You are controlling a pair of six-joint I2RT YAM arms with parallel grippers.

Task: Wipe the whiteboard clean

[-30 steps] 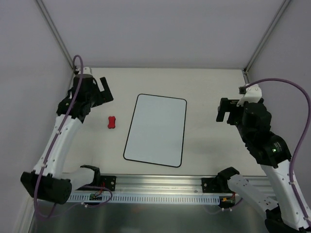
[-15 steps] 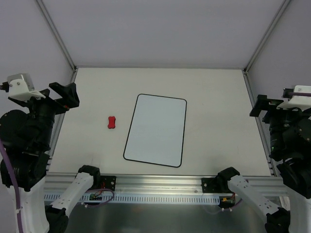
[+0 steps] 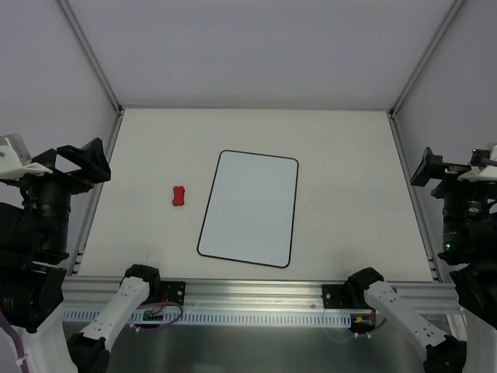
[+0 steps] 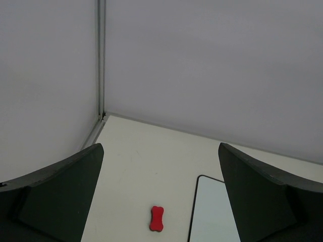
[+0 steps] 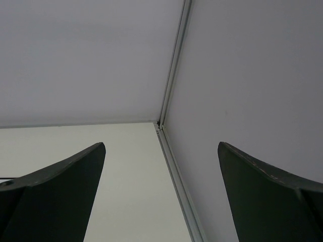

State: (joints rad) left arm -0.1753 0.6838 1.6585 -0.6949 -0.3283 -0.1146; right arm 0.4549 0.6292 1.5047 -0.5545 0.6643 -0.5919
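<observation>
Lying flat on the worktop (image 3: 342, 155), the whiteboard (image 3: 248, 208) sits between the two tools and well apart from both, with its long sides running away from the arm bases. Its face reads plain white inside the black border.

Left tool (image 3: 78, 162): held off the worktop at the left margin, fingers spread wide, nothing between them. In its wrist view the eraser (image 4: 157, 218) shows low in the gap of the tool (image 4: 160, 151), with a board corner (image 4: 212, 212) by the right finger.

The eraser (image 3: 178, 196) rests on the worktop between the left tool and the board, near the board's left edge but not touching.

Right tool (image 3: 458, 165): held at the right margin, fingers spread wide, gripping nothing. Its wrist view shows the tool (image 5: 161, 146) facing the worktop's far corner and the enclosure walls.
</observation>
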